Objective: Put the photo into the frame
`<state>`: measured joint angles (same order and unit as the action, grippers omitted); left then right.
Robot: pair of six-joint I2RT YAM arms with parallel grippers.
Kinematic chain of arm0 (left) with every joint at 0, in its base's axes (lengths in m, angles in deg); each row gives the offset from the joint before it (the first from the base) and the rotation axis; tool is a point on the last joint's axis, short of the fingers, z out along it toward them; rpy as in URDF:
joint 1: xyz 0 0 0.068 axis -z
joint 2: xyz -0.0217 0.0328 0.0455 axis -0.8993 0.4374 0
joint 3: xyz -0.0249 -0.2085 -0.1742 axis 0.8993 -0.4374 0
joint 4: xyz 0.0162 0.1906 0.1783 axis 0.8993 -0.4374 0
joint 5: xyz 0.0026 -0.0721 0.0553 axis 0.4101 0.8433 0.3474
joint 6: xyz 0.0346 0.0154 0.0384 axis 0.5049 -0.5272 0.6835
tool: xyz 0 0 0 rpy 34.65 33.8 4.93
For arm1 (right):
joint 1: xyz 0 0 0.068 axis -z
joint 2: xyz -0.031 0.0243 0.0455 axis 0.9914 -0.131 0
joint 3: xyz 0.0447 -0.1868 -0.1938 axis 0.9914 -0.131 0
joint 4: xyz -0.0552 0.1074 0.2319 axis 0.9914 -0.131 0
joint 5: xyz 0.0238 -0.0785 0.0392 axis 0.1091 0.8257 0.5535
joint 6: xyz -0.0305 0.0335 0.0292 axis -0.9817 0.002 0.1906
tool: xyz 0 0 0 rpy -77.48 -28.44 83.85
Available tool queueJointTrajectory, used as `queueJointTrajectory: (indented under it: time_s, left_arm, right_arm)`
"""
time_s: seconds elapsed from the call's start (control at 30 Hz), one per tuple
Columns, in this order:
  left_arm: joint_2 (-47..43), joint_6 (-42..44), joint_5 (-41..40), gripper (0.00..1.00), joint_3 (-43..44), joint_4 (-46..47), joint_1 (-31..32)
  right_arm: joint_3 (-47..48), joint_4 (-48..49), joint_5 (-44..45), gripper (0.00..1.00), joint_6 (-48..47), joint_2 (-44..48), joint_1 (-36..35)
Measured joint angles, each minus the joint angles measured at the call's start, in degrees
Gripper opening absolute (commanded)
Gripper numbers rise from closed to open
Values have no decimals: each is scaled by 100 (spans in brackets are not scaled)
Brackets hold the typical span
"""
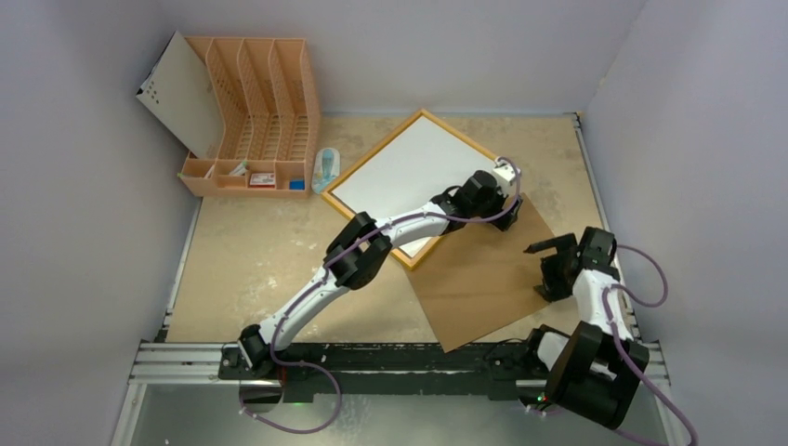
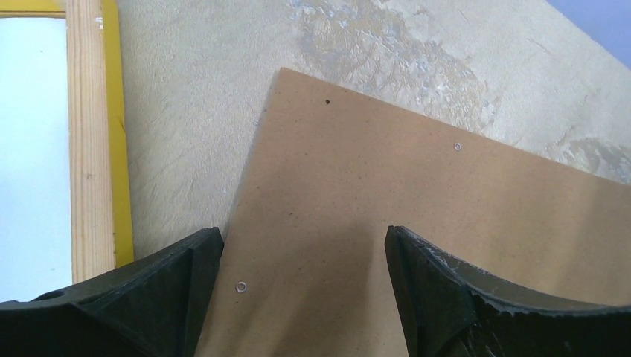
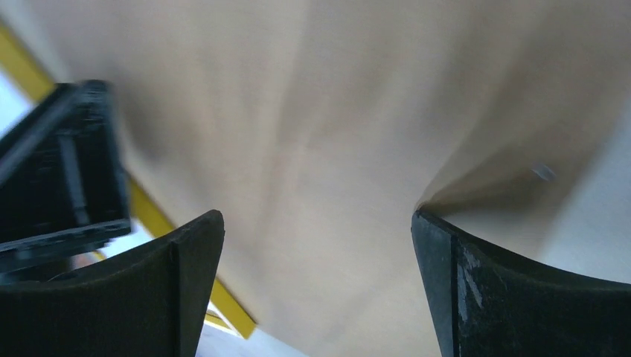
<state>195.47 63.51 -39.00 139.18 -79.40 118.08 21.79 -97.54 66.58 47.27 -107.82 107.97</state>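
The frame [image 1: 358,167] lies flat in the middle of the table, with a yellow rim and a wood-coloured edge. Its inside is plain white [image 1: 409,172], which looks like the photo lying face down; no printed side shows. In the left wrist view the frame's rim [image 2: 93,149] runs down the left. My left gripper [image 1: 506,203] is open and empty, its jaws [image 2: 303,238] apart just above the brown backing board's [image 2: 387,208] corner beside the frame. My right gripper [image 1: 542,268] is open and empty over the board's right part [image 3: 318,219].
The brown backing board [image 1: 483,279] lies on the table right of the frame, touching its lower right side. An orange slotted file rack [image 1: 256,111] with a white panel [image 1: 177,93] stands at the back left. A small pale packet [image 1: 325,170] lies beside it. Walls close the sides.
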Motion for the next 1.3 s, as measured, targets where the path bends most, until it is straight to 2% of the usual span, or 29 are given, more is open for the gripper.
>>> queueJointTrajectory:
  time_s: [0.13, 0.27, 0.5, 0.73, 1.03, 1.3]
  left_arm:
    - [0, -98, 24, 85, 0, 2, -11]
    - [0, -144, -7, 85, 0, 2, -13]
    - [0, -240, -103, 85, 2, 2, -26]
    - [0, -243, -103, 85, 2, 0, -26]
    - [0, -240, -92, 85, 2, -17, -28]
    - [0, -240, 26, 82, 2, -37, -55]
  right_arm:
    - [-120, 1257, -367, 98, -186, -66, -20]
    - [15, 1631, -282, 99, -529, -356, -24]
    - [868, 623, 960, 99, -546, -654, -33]
    - [922, -459, 2000, 99, -44, -520, -33]
    - [514, -396, 1969, 99, 446, -697, -20]
    - [422, -201, 1792, 98, 435, -632, 83]
